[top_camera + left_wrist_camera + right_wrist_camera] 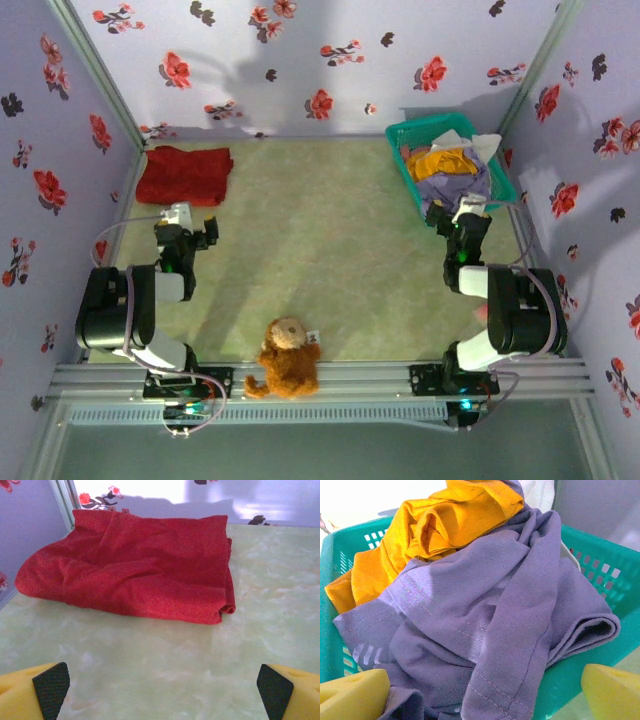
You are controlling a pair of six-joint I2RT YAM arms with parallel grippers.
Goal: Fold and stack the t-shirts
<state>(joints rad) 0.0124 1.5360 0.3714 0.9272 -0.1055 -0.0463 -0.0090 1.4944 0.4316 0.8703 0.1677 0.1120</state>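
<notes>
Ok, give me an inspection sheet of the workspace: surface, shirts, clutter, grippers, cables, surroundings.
Surface: pale green marbled tabletop.
Job's things: red shirt roughly folded, far left corner; lavender shirt and mustard-orange shirt heaped in teal basket, far right; white cloth at its far rim.
Clutter: brown plush toy at near edge, between the bases.
Grippers: left gripper open, empty, facing red shirt; right gripper open, empty, facing basket.
Cables: thin cable looped beside each arm.
Surroundings: floral-print walls on three sides.

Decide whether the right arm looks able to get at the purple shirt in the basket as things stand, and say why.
Probably yes. The right gripper is open close in front of the purple shirt, which lies uppermost at the near side of the basket, with nothing between them.
</notes>
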